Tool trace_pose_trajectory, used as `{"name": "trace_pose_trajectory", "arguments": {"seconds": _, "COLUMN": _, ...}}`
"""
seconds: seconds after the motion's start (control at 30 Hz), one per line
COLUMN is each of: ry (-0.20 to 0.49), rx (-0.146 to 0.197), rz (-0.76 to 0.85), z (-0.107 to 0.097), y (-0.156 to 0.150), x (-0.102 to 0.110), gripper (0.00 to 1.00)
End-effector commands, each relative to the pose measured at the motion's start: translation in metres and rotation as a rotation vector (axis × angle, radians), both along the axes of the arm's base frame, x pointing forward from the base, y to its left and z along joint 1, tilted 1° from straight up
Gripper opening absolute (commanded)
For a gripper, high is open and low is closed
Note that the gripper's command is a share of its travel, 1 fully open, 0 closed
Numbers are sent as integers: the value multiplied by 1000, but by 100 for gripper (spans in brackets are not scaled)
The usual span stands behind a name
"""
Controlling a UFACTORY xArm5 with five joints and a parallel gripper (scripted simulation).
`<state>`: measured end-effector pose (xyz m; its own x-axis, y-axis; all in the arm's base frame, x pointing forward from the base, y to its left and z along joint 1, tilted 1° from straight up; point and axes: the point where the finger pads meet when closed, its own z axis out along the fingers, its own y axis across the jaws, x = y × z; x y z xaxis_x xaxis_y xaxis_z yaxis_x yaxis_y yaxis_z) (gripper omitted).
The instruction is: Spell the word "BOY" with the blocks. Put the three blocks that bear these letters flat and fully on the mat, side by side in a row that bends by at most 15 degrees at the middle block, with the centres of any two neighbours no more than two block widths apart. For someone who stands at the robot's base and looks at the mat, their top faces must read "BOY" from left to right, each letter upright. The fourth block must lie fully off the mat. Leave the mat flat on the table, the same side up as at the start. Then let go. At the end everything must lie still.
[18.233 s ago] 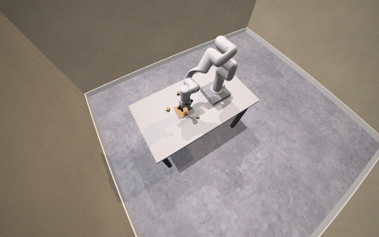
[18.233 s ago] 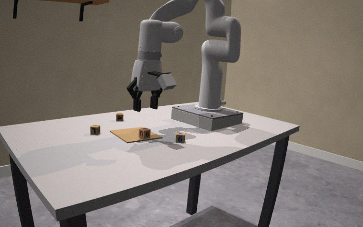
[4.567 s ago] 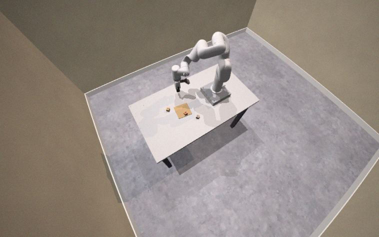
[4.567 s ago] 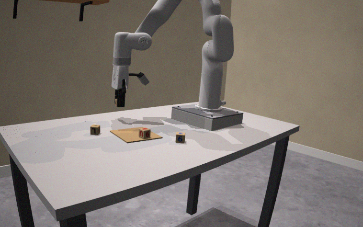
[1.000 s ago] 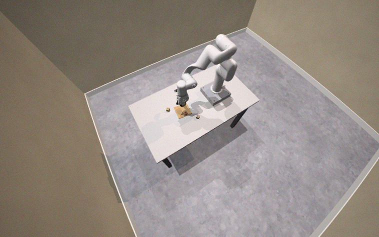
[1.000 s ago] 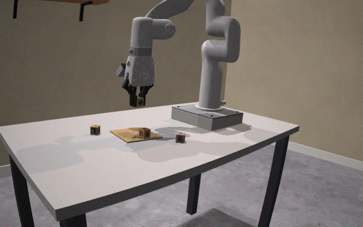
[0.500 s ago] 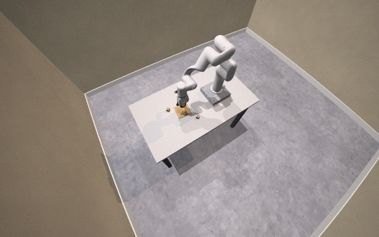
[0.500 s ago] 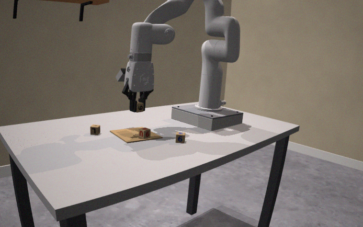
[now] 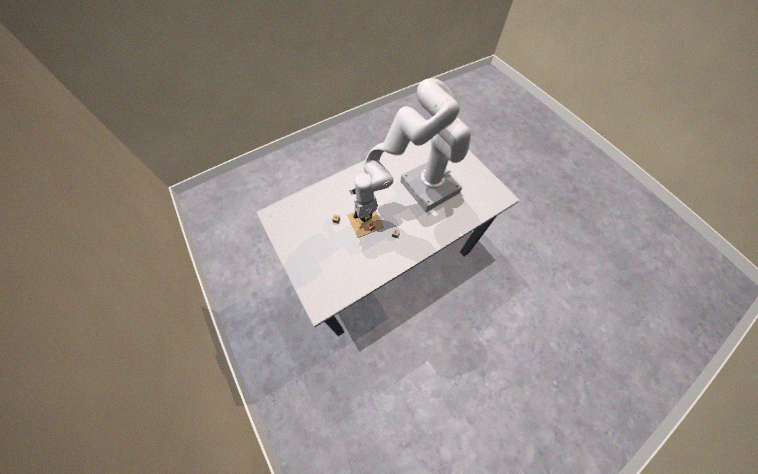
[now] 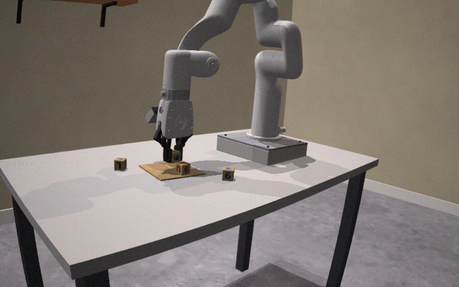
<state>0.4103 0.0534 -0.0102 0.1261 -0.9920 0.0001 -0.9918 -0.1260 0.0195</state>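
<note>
A tan mat [image 10: 171, 169] [image 9: 366, 223] lies flat on the white table. My gripper [image 10: 172, 156] [image 9: 362, 214] is low over the mat's far side and shut on a wooden block [image 10: 175, 155] with dark marks; whether the block touches the mat I cannot tell. A block with red marks [image 10: 182, 168] [image 9: 371, 225] sits on the mat at its near right. A block with blue marks [image 10: 227, 174] [image 9: 395, 233] lies on the table right of the mat. A block with black marks [image 10: 120, 163] [image 9: 335, 218] lies on the table left of the mat. The top letters are too small to read.
The arm's grey base plate [image 10: 261, 146] [image 9: 430, 190] stands on the table behind and right of the mat. A wooden shelf [image 10: 98, 2] hangs on the wall at the upper left.
</note>
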Motion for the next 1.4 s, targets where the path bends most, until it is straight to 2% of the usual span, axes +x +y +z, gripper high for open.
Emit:
{"name": "trace_pose_trajectory", "arguments": {"seconds": 0.0, "ry": -6, "rx": 1, "rz": 0, "z": -10, "y": 0, "x": 3, "gripper": 27}}
{"name": "trace_pose_trajectory", "arguments": {"seconds": 0.2, "ry": -6, "rx": 1, "rz": 0, "z": -16, "y": 0, "x": 3, "gripper": 27}}
{"name": "trace_pose_trajectory", "arguments": {"seconds": 1.37, "ry": -6, "rx": 1, "rz": 0, "z": -17, "y": 0, "x": 3, "gripper": 27}}
